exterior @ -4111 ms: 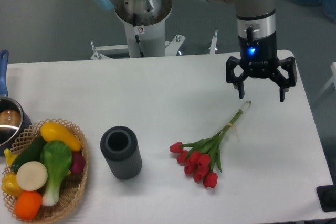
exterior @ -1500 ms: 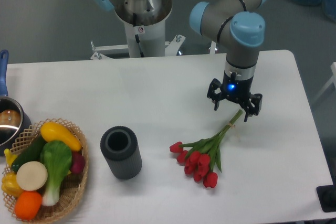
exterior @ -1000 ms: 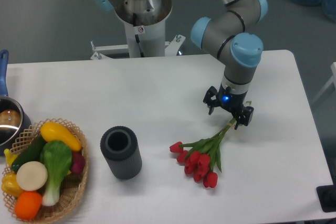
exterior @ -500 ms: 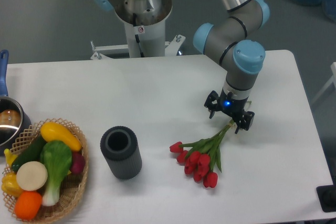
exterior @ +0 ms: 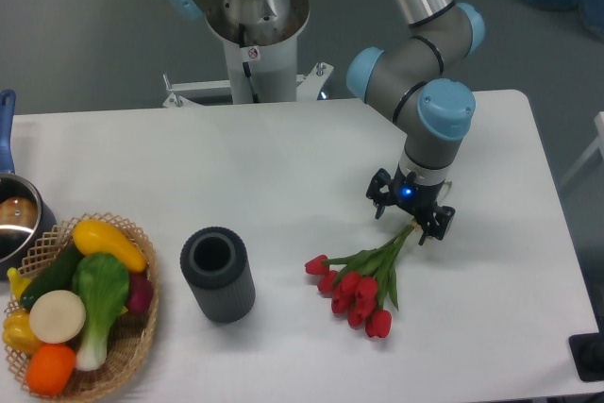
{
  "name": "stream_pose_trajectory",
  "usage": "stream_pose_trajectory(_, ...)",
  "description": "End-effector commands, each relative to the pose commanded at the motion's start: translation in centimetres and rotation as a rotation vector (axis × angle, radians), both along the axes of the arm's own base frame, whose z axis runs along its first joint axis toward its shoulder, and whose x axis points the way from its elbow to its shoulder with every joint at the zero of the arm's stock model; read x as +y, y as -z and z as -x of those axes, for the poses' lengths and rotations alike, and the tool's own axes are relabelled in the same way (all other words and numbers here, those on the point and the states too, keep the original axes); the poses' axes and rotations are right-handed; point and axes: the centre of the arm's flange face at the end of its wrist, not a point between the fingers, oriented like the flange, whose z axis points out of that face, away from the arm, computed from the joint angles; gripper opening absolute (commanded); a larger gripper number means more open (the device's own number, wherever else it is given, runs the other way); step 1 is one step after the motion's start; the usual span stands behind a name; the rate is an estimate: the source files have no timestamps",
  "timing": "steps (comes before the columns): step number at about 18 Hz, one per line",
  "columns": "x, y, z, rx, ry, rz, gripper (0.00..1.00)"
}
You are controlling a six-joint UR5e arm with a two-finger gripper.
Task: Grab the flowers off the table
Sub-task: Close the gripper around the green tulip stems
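The flowers (exterior: 363,282), a bunch of red tulips with green leaves and pale green stems, lie on the white table (exterior: 283,167) right of centre. The stems point up and to the right. My gripper (exterior: 409,225) is down low over the stem end, open, with one finger on each side of the stems. The upper part of the stems is hidden under the gripper, but their tip shows beyond it. I cannot tell if the fingers touch the stems.
A dark grey ribbed cylinder (exterior: 218,275) stands left of the flowers. A wicker basket (exterior: 132,327) of toy vegetables sits at the front left. A pot (exterior: 14,224) is at the left edge. The robot base (exterior: 255,35) is behind the table.
The gripper came down from above the right side of the table, turned, and lowered over the stem end. In the last half second it dropped slightly. The flowers have not moved.
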Motion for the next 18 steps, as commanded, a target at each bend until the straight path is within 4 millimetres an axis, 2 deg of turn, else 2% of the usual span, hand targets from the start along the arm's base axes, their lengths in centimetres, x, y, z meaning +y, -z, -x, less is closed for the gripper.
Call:
stream_pose_trajectory(1,0.00,0.00,0.00,0.000,0.000,0.000,0.69)
stream_pose_trajectory(4,0.01,0.27,0.02,-0.004,0.000,0.002,0.59)
stream_pose_trajectory(10,0.23,0.48,0.34,-0.004,0.001,0.003,0.55)
stream_pose_trajectory(11,0.23,0.29,0.33,-0.001,0.001,0.002,0.50)
stream_pose_trajectory(12,0.21,0.26,0.28,-0.001,0.000,0.002,0.35)
stream_pose_trajectory(14,0.22,0.22,0.31,-0.001,-0.002,0.002,0.20)
stream_pose_trajectory(18,0.42,-0.25,0.74,0.010,0.000,-0.003,0.17)
